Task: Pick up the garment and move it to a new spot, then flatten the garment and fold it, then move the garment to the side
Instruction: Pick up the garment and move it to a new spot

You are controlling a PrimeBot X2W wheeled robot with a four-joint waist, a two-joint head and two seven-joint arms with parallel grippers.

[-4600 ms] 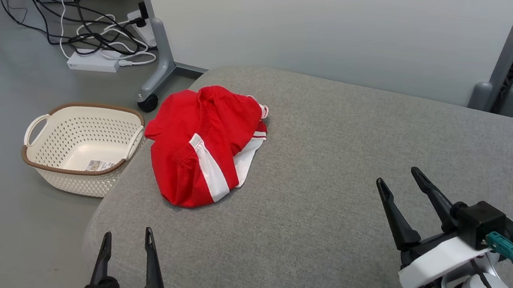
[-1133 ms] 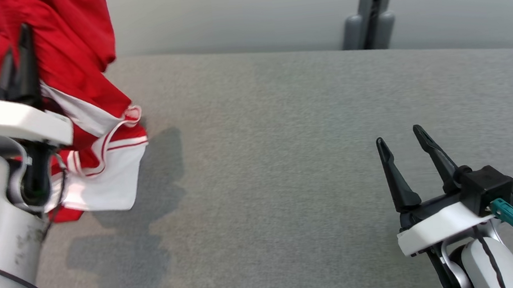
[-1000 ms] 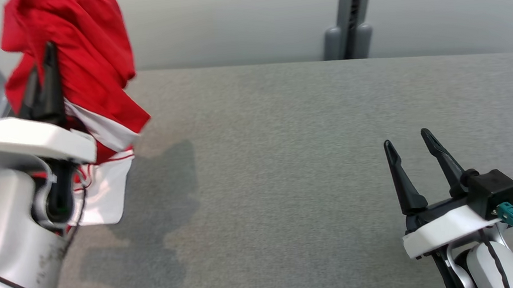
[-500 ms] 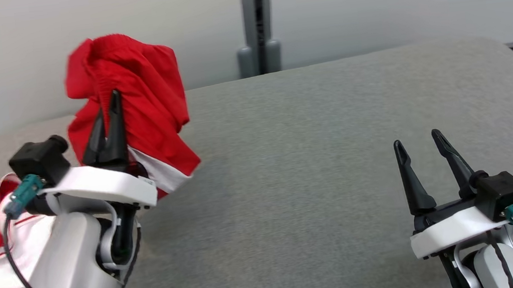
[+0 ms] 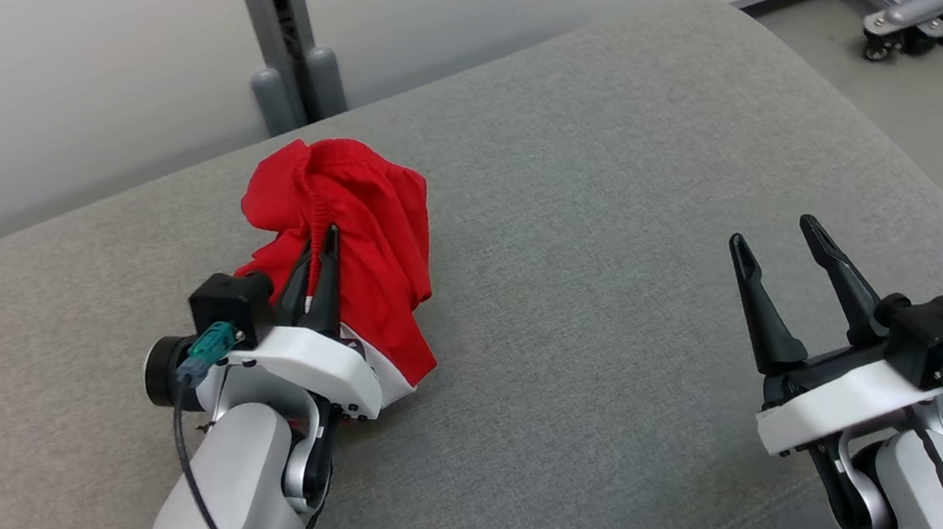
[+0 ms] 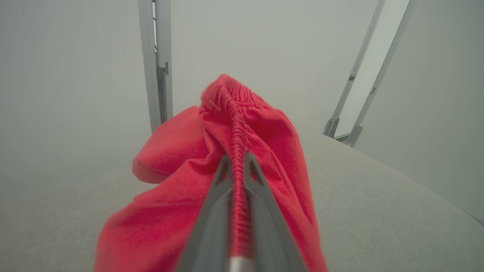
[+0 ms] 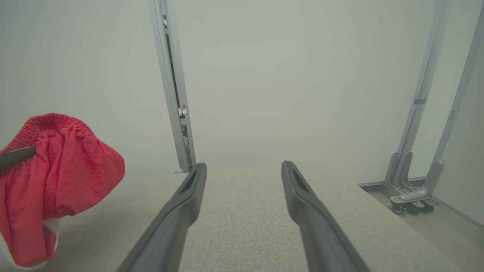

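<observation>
Currently I log: red garment, waistband clamped between fingers of left gripper, hem seemingly touching cushion; right gripper spread, empty, apart.

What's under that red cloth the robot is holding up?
The grey cushion. The left gripper, shut on the red garment, covers its lower part, so anything tucked beneath is hidden.

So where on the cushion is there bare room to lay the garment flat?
Widest bare stretch of the grey fabric cushion: between the bunched red cloth garment and the open right gripper, back to the far edge. Another strip: left of the garment. Crowded where the left gripper clamps it.
</observation>
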